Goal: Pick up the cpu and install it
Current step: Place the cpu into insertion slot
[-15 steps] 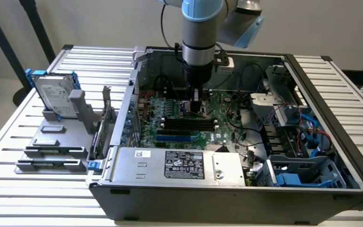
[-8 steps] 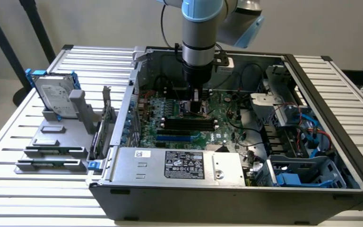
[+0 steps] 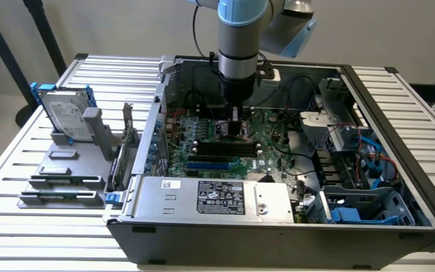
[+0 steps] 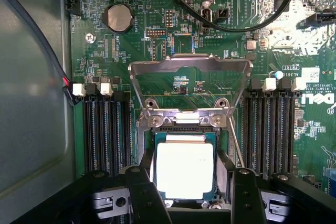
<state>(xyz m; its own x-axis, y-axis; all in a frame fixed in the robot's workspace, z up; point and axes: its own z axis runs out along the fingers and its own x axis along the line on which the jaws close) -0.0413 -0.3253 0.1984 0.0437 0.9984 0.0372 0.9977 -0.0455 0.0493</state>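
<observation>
The cpu, a small square chip with a bright silver top, lies level in the motherboard socket, below the raised metal load plate. My gripper hangs straight above it, with its black fingers on either side of the chip. The fingers are closed against the chip's two edges, so the jaws still hold it. In the exterior view the arm reaches down into the open computer case, and the gripper is low over the middle of the green motherboard.
Black memory slots flank the socket on both sides, and black cables cross the board beyond it. The case walls, power supply and drive cages surround the board. At the exterior view's left stands a hard drive in a blue bracket beside grey tray blocks.
</observation>
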